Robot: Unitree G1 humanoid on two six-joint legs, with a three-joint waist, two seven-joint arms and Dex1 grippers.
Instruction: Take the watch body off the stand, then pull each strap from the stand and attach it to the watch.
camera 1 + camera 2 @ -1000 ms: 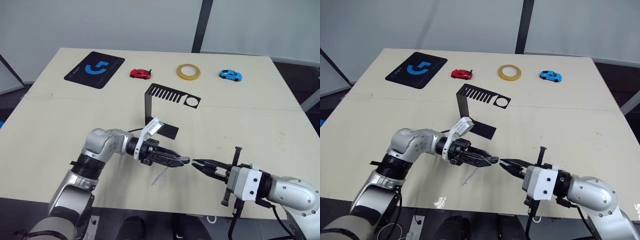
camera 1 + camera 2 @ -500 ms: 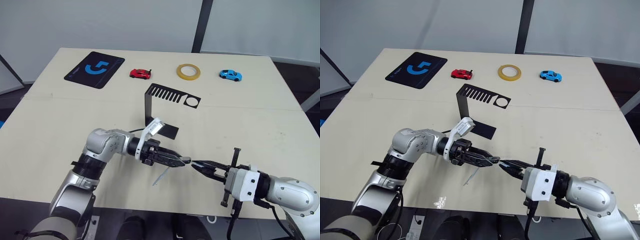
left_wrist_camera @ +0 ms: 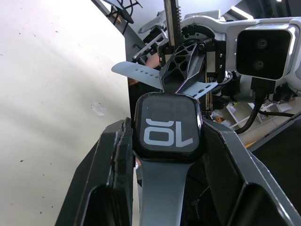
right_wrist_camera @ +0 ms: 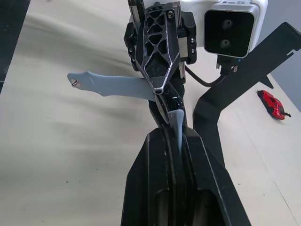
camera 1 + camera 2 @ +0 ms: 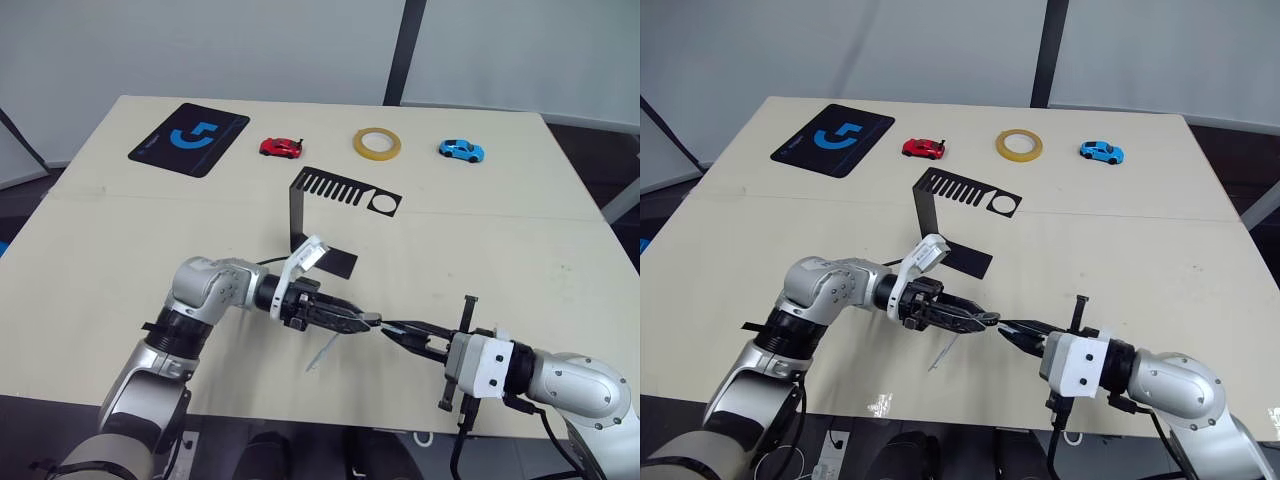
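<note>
The watch body (image 3: 168, 126) sits clamped between the two black fingers of the left pincer (image 5: 366, 322), its dark face with white marks turned toward the wrist camera. One grey-blue strap (image 3: 162, 186) is already joined to the near edge of the watch body and runs back between the fingers; from the head views it hangs down over the tabletop (image 5: 120, 260) below the pincer. The second strap (image 4: 117, 86) is pinched in the closed right pincer (image 5: 392, 328), whose tips meet the left pincer's nearly nose to nose above the front part of the tabletop. That strap's end lies right at the far edge of the watch body; whether it is seated there cannot be told. The stand (image 5: 330, 215) stands bare behind the left pincer, toward the middle of the tabletop. Along the far edge lie a black mat (image 5: 188, 138), a red toy car (image 5: 280, 147), a roll of tape (image 5: 377, 143) and a blue toy car (image 5: 460, 150).
</note>
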